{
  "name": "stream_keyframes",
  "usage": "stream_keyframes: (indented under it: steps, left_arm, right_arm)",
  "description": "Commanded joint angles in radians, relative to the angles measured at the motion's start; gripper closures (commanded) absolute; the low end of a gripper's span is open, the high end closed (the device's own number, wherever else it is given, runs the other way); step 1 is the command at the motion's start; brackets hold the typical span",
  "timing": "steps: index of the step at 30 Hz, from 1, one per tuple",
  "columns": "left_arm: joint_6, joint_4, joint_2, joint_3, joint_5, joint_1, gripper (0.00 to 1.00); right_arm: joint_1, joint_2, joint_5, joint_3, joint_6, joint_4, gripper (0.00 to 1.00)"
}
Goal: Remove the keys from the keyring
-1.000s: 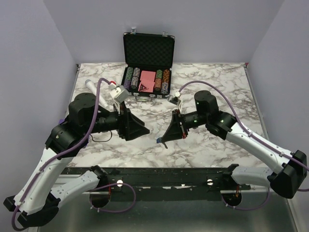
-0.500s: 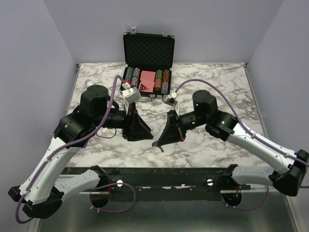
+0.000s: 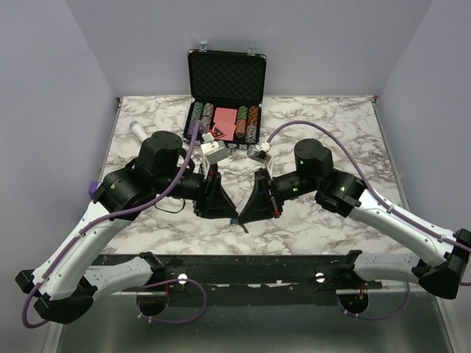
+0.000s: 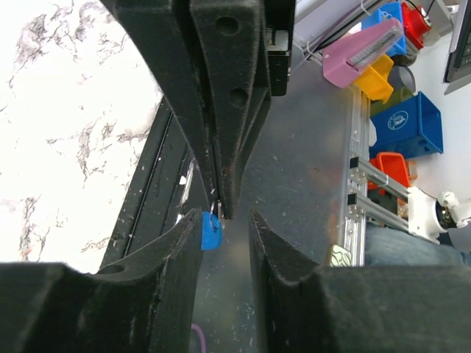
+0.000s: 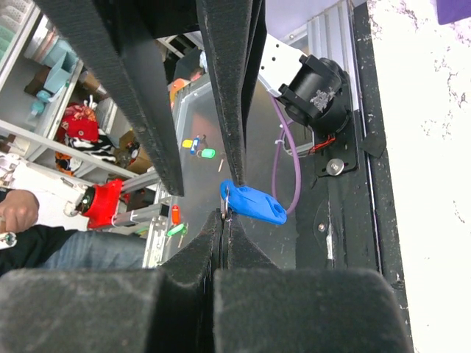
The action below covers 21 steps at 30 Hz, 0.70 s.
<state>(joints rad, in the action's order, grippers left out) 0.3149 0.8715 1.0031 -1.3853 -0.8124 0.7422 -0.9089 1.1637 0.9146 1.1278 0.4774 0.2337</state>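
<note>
1. Keyring (image 5: 254, 205), a small blue oblong plastic tag on a thin metal ring: held in the air near the front edge of the white, grey-veined marble desk (image 3: 324, 125), between the tips of the two arms. The tag juts sideways from the pinch and the ring end sits inside it. Keys: a thin greyish key sticks out at the pinch

2. Right hand (image 5: 222, 224), black, two-fingered: fingers pressed together, clamped on the ring end of the keyring, tips pointing toward the left arm

3. Left hand (image 4: 224, 224), black, two-fingered: fingers apart with a clear gap. The right hand's tips and the tag lie in line with that gap. In the right wrist view one left finger (image 5: 234, 110) ends just above the tag; whether they touch cannot be told

4. Black hard case with metal edging (image 3: 226, 73): open, lid upright, at the far edge of the desk, holding rows of poker chips and red cards

5. White stick with a grey tip (image 3: 137, 128): lying at the far left of the desk, partly hidden behind the left arm
</note>
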Motion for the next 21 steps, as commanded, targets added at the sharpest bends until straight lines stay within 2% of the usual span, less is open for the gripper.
stream_keyframes:
  steps: [1, 7, 13, 21]
  left_arm:
    - [0.004, 0.015, -0.014, -0.024, 0.050, 0.009, 0.64]
    - [0.076, -0.048, -0.050, 0.021, 0.070, 0.017, 0.70]
    - [0.199, -0.195, -0.127, 0.107, 0.093, 0.026, 0.75]
    - [0.285, -0.313, -0.159, 0.155, 0.108, 0.039, 0.76]
  right_arm:
    - [-0.013, -0.030, -0.036, 0.036, -0.011, 0.024, 0.99]
    - [-0.022, -0.041, -0.049, 0.046, 0.007, 0.004, 0.99]
    - [-0.033, -0.064, -0.077, 0.056, 0.018, -0.011, 0.99]
    - [-0.045, -0.062, -0.092, 0.070, 0.023, -0.013, 0.99]
